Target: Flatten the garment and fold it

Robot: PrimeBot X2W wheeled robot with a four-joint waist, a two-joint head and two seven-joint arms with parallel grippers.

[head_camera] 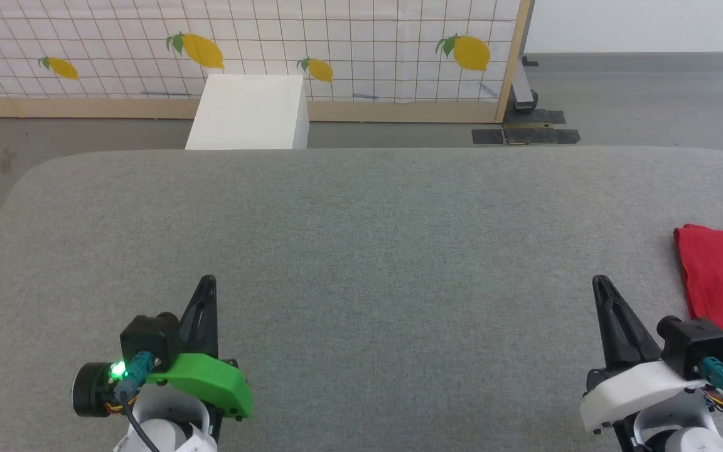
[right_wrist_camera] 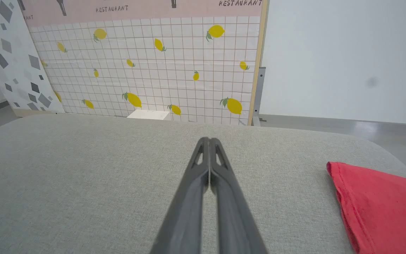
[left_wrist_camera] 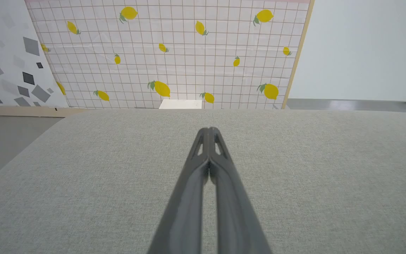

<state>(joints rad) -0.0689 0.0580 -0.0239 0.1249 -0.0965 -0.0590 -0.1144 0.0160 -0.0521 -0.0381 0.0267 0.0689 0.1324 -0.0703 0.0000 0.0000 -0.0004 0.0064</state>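
Grey worktop (head_camera: 361, 251) stretches towards a lemon-print screen (head_camera: 349, 44). Left claw (head_camera: 209, 282) and right claw (head_camera: 599, 281) hover low over it, both pinched shut and empty. The red garment (head_camera: 722, 282) lies at the far right edge, just beside the right claw. Flattening seems not yet started. Next, the right claw must open and reach rightward for the garment.

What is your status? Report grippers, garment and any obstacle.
Left gripper shut, empty. Right gripper shut, empty. Garment on grey table, right of right gripper, untouched, partly out of frame. No obstacle seen between them.
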